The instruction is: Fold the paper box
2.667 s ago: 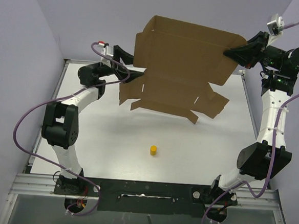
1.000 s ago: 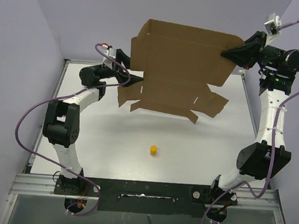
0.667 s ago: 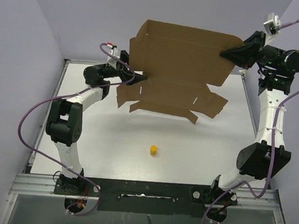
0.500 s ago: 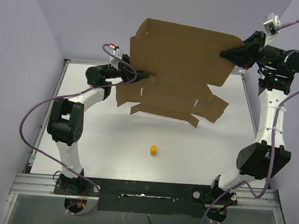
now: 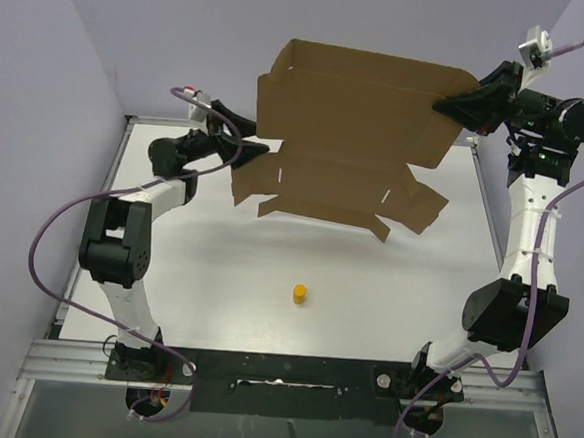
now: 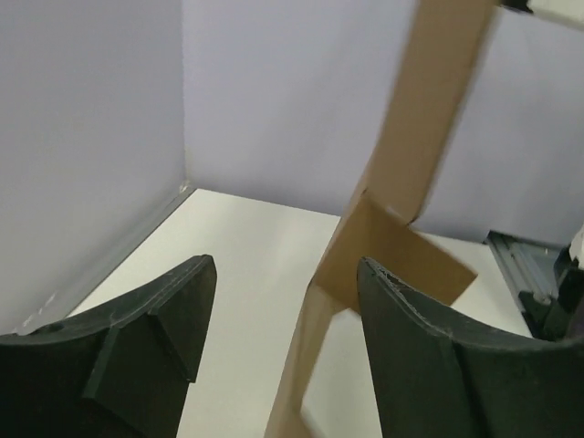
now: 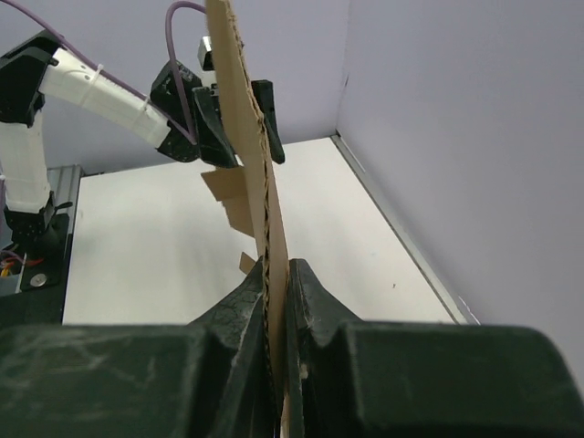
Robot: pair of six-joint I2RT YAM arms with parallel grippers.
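Paper box (image 5: 355, 113): unfolded brown cardboard sheet, hanging upright in air above far half of table (image 5: 199, 263), lower flaps dangling. Right gripper (image 5: 452, 105) pinched tight on sheet's upper right corner, carrying it. Left gripper (image 5: 262, 149) at sheet's left edge, jaws well apart, gripping nothing; contact with cardboard unclear. Small yellow cylinder (image 5: 299, 295) upright near table centre, well apart from sheet.

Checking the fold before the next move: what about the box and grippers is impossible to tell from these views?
- Top view: whether the left gripper touches the paper box; too small to tell.
- Left wrist view: the box's lower part, cut off by the bottom edge.
- Right wrist view: the box's faces and creases; it stands edge-on in the right gripper.
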